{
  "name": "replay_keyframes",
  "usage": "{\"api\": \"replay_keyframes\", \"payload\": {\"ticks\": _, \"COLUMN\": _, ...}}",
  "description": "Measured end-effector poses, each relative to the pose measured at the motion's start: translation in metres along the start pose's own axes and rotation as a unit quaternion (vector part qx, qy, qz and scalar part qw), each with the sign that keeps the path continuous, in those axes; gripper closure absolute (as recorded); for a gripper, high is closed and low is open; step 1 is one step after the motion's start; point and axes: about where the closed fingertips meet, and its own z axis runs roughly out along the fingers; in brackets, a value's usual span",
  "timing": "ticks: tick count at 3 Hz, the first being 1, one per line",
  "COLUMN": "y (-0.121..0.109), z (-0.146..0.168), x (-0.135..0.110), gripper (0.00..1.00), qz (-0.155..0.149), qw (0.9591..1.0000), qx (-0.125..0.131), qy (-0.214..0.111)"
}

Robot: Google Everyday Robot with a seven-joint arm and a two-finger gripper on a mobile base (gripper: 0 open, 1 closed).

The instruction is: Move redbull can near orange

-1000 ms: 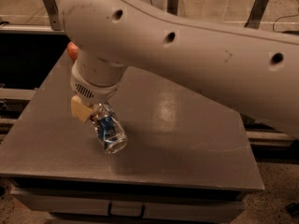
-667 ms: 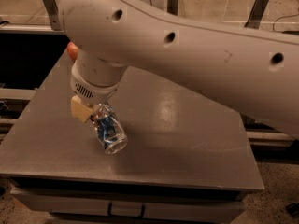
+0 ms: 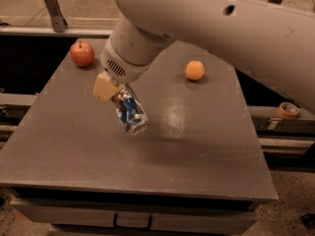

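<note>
The redbull can (image 3: 131, 113), silver and blue with a wrinkled body, hangs tilted above the middle of the grey table (image 3: 206, 146), its lower end pointing down and right. My gripper (image 3: 114, 93) is shut on the can's upper end, below the big white arm that crosses the top of the view. The orange (image 3: 195, 70) sits on the table at the back right, well apart from the can. The can's upper part is hidden by the gripper.
A red apple (image 3: 82, 53) with a stem sits at the table's back left corner. A roll of tape (image 3: 288, 110) lies on a rail to the right of the table. A drawer front shows under the table's front edge.
The arm has lifted the can and carried it to the right and up. The orange, hidden behind the arm before, and the apple, only partly hidden before, are now in full view.
</note>
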Motion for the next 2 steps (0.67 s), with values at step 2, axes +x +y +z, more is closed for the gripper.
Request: {"api": "replay_keyframes", "payload": {"ticks": 2, "y": -0.09, "z": -0.028, "x": -0.041, "gripper": 1.0, "qz": -0.083, "qw": 0.9921, "qx": -0.025, "qy": -0.091}}
